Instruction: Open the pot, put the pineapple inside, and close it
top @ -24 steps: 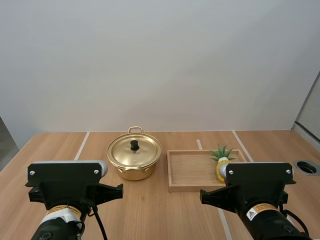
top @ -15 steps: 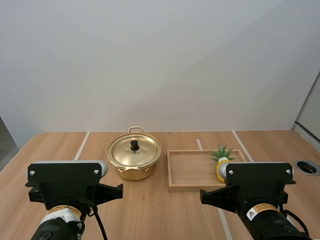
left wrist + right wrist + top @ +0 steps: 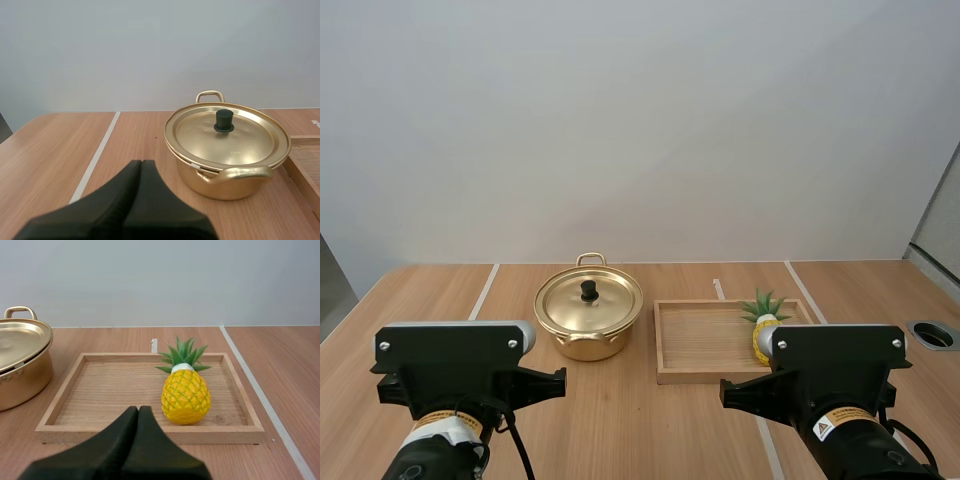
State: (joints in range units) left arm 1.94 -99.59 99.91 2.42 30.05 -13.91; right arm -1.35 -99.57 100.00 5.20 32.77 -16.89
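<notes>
Both left arm (image 3: 455, 372) and right arm (image 3: 835, 372) are boxy black blocks with silver screws (image 3: 384, 346) at the block's top corners and a grey rounded cap (image 3: 525, 336) on the block's inner end. A yellow-and-white warning sticker (image 3: 835, 424) sits below the block. Left gripper (image 3: 141, 165) and right gripper (image 3: 138, 411) have matte black, tapered fingers (image 3: 117, 202).

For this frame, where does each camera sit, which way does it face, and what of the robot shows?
High view: behind and above the bases, facing forward and down over the table; left arm and right arm show.
Left wrist view: on the left arm, facing the pot; left gripper shows, fingers shut.
Right wrist view: on the right arm, facing the pineapple in the tray; right gripper shows, fingers shut.
Shared: all three views show the pot.
</notes>
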